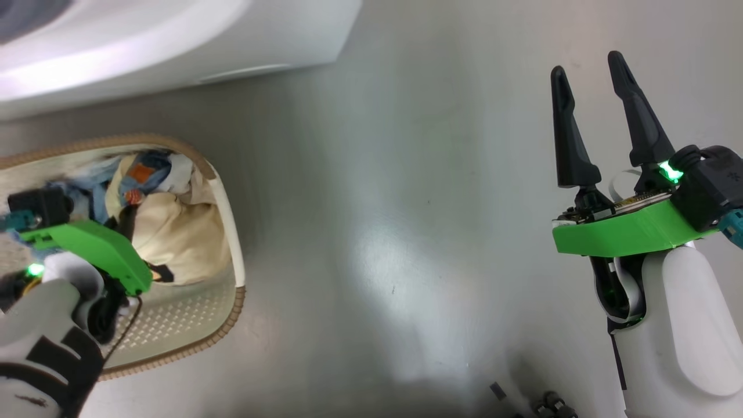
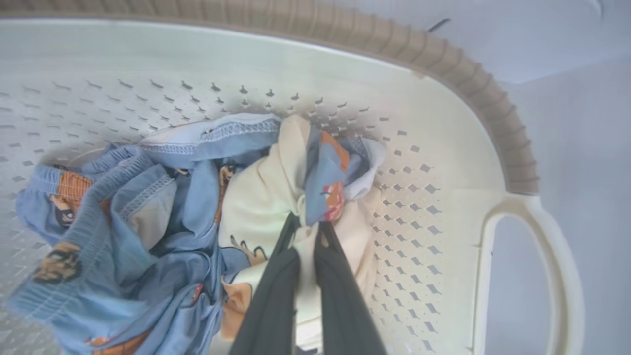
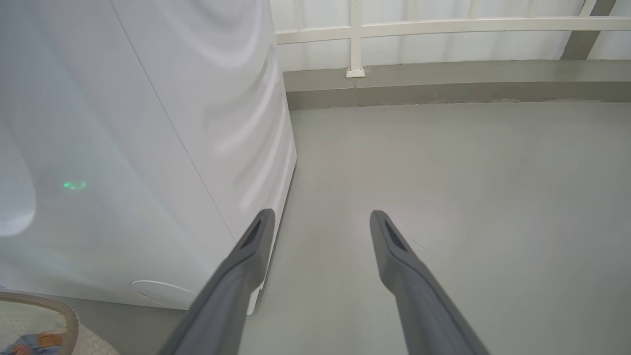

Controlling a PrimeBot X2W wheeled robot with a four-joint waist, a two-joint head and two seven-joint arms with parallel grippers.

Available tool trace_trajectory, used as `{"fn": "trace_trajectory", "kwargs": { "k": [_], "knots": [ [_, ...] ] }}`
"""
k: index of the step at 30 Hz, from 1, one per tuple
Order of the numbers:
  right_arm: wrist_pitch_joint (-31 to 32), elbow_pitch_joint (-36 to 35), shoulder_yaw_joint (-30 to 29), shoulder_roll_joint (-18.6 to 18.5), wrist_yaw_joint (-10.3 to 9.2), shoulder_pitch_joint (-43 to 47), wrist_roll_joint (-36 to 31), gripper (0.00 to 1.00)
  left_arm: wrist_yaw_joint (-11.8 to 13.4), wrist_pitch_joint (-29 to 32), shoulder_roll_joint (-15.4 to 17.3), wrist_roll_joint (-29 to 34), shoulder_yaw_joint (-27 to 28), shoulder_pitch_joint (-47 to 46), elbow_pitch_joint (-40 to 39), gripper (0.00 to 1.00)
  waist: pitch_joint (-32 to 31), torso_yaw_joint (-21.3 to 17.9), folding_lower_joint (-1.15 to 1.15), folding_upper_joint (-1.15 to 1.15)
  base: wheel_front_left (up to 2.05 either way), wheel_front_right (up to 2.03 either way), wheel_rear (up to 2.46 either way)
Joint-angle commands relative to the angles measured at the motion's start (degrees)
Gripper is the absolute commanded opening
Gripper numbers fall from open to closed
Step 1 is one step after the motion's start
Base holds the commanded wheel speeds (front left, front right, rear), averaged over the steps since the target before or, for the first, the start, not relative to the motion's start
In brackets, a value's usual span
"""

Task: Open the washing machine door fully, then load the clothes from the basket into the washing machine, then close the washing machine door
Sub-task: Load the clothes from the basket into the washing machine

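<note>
1. Seeing the washing machine (image 1: 174, 46) cut off at the head view's top-left corner, with its white lower front showing.
2. Losing the basket (image 1: 229, 232) past the left edge; standing on the floor (image 1: 377, 203) near the machine.
3. Holding the clothes (image 2: 162, 207), blue prints tangled with cream, heaped inside.
4. Pinching a cream fold with the left gripper (image 2: 308, 224), fingers nearly together.
5. Hovering the right gripper (image 1: 587, 62) over bare floor, fingers wide, gripping nothing.

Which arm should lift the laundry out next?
Left. The left end effector is shut on the soft cream and light-blue clothes inside the perforated cream plastic basket; the right end effector hangs open over grey floor.
</note>
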Motion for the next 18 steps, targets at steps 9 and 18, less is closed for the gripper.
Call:
{"fn": "trace_trajectory", "kwargs": {
  "k": [9,18],
  "knots": [
    [-0.3,1.2,1.1,0.1,0.08,4.4,0.4,1.00,-0.1,-2.7,1.7,-0.8,3.3,7.0,-2.8,0.00,-10.5,3.5,0.00,0.00,0.00,0.00,0.00],
    [-0.3,2.5,0.1,-1.0,0.08,9.3,0.8,1.00,-0.1,-2.7,1.8,8.0,16.6,13.0,-7.8,0.00,-18.9,5.6,0.00,0.00,0.00,0.00,0.00]
  ]
}}
